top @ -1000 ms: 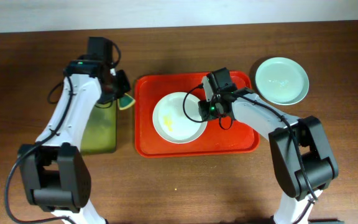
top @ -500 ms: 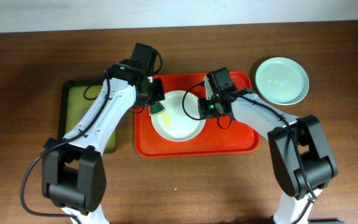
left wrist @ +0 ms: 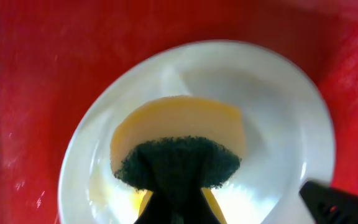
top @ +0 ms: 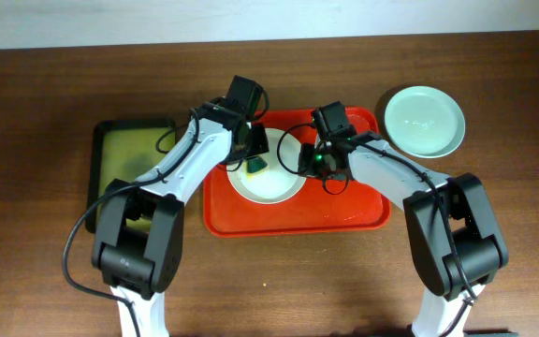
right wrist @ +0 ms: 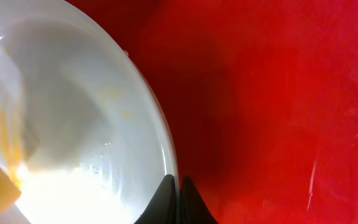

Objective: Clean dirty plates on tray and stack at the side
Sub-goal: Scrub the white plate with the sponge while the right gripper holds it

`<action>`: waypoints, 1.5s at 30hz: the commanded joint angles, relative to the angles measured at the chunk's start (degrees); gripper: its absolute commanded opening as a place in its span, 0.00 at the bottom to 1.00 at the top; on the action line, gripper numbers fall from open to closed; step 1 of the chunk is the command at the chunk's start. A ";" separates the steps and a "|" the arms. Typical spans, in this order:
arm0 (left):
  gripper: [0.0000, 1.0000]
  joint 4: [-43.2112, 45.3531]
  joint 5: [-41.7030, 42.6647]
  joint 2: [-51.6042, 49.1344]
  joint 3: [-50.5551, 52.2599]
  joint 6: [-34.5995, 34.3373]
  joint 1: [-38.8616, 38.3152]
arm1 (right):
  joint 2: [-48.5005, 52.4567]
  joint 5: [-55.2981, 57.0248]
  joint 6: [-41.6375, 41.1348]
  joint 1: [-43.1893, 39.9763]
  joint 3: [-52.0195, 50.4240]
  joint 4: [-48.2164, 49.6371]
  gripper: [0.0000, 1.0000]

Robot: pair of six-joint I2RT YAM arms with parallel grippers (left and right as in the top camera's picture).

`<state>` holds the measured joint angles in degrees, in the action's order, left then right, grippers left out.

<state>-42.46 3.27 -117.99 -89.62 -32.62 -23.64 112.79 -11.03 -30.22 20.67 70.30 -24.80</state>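
Observation:
A white plate (top: 277, 178) with yellow smears lies on the red tray (top: 344, 211). My left gripper (top: 254, 165) is shut on a yellow and green sponge (left wrist: 178, 140) and holds it just above the plate (left wrist: 278, 106). My right gripper (top: 305, 161) is shut on the plate's right rim (right wrist: 166, 155), over the tray (right wrist: 278, 93). A pale mint-blue plate (top: 424, 121) lies on the table to the right of the tray. A third plate is not in view.
A black-rimmed tray (top: 124, 159) with a yellow-green inside stands to the left of the red tray. The table's far edge runs along the top of the overhead view.
My left arm has swung right from the black-rimmed tray, carrying the sponge, and now holds it over the white plate. My right gripper has stayed on the plate's rim.

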 commanded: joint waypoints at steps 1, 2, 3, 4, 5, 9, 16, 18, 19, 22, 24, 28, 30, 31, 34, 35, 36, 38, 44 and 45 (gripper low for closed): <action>0.00 2.62 3.50 -3.96 -0.31 -0.81 -0.28 | 1.05 1.01 -0.26 -0.11 0.39 -0.28 0.04; 0.00 2.91 4.83 -4.52 -0.31 -0.83 -0.28 | 1.05 1.20 -0.26 -0.11 0.37 -0.28 0.04; 0.00 3.06 5.57 -5.11 -0.31 -0.83 -0.35 | 1.05 1.20 -0.26 -0.13 0.37 -0.26 0.04; 0.00 3.04 5.55 -5.97 -0.31 -0.81 -0.39 | 1.05 1.20 -0.26 -0.11 0.39 -0.26 0.04; 0.00 3.02 5.46 -6.56 -0.31 -0.74 -0.37 | 1.05 1.22 -0.26 -0.11 0.37 -0.26 0.04; 0.00 -0.59 -5.81 -7.04 -0.42 1.20 0.22 | 1.05 2.62 -0.07 -0.11 0.37 -0.68 0.04; 0.00 -9.46 -15.47 -7.02 -5.20 1.20 3.06 | 1.05 4.22 -0.09 -0.11 0.37 -1.14 0.04; 0.00 -9.66 -8.66 -7.02 -7.82 2.03 2.89 | 1.05 4.24 -0.09 -0.11 0.37 -1.14 0.04; 0.00 -9.22 -3.78 -7.02 -8.83 3.21 2.69 | 1.05 4.24 -0.09 -0.11 0.37 -1.14 0.04; 0.00 -7.17 12.50 -7.17 -9.53 4.04 2.62 | 1.05 4.24 -0.09 -0.11 0.37 -0.96 0.04; 0.00 -7.15 13.46 -7.67 -9.49 4.04 1.97 | 1.05 4.22 -0.09 -0.11 0.37 -0.72 0.04; 0.00 -6.88 13.49 -10.01 -7.74 4.04 -0.46 | 1.05 4.22 -0.09 -0.11 0.37 -0.79 0.04; 0.00 -7.37 13.00 -11.45 -7.69 5.99 -0.98 | 1.05 4.22 -0.09 -0.11 0.37 -0.85 0.04; 0.00 -8.70 7.61 -11.72 -7.69 5.95 -0.92 | 1.05 4.22 -0.07 -0.11 0.37 -1.03 0.04; 0.00 -10.99 -7.96 -11.72 -7.69 5.95 -0.85 | 1.05 4.22 -0.07 -0.11 0.37 -1.16 0.04; 0.00 -11.54 -11.41 -11.63 -7.74 5.95 -0.85 | 1.05 4.22 -0.07 -0.11 0.37 -1.18 0.04; 0.00 -12.61 -15.37 -11.63 -8.13 5.92 -0.74 | 1.05 4.24 -0.07 -0.11 0.37 -1.18 0.04; 0.00 -15.19 -21.49 -11.63 -9.90 5.92 -0.20 | 1.05 4.24 -0.07 -0.11 0.37 -1.16 0.04; 0.00 -21.14 -24.28 -11.63 -19.39 5.92 0.55 | 1.05 4.26 -0.07 -0.11 0.37 -1.11 0.04; 0.00 -21.24 -21.16 -11.63 -20.31 5.92 0.55 | 1.05 4.26 -0.07 -0.13 0.37 -1.11 0.04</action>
<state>-63.35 -16.10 -129.03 -105.95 -27.35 -24.58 112.77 -9.93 -30.02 20.95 70.41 -25.28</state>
